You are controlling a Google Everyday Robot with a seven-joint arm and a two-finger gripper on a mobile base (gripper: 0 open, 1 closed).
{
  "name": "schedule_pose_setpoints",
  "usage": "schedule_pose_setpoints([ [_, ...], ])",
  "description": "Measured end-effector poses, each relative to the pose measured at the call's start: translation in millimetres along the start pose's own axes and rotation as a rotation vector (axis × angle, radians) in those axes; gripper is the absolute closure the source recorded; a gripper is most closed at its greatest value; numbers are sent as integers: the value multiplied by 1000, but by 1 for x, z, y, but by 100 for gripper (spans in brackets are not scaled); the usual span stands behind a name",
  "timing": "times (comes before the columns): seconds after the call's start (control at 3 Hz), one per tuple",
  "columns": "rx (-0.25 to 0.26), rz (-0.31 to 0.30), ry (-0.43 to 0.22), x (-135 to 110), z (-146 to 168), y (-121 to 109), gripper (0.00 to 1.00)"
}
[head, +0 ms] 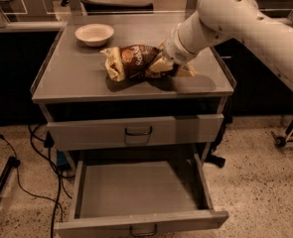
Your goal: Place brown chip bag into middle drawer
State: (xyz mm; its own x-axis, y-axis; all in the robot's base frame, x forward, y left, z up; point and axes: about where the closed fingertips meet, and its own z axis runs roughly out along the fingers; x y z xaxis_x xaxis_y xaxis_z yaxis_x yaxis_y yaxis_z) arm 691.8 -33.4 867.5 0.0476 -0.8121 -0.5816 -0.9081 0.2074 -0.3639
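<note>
The brown chip bag (128,59) lies on the grey cabinet top (71,78), right of middle, with its yellow-cream end pointing left. My gripper (159,66) comes in from the upper right on the white arm and is shut on the bag's right end. The bag looks slightly raised, with a dark shadow under it. The middle drawer (136,190) is pulled wide open below, its flat tray empty, its front panel and small handle (142,229) at the bottom edge of the view.
A small pale round bowl (94,33) sits at the back left of the cabinet top. A second grey drawer front (136,131) above the open one is closed. Cables (36,152) trail on the floor at left.
</note>
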Motion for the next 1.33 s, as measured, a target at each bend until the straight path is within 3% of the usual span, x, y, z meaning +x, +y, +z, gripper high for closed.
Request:
schedule_pose_setpoints([
  [0.33, -18, -29, -26, -4, -28, 19, 100],
  [0.67, -40, -18, -28, 1, -65, 46, 100],
  [1.33, -47, -22, -38, -6, -79, 62, 100],
])
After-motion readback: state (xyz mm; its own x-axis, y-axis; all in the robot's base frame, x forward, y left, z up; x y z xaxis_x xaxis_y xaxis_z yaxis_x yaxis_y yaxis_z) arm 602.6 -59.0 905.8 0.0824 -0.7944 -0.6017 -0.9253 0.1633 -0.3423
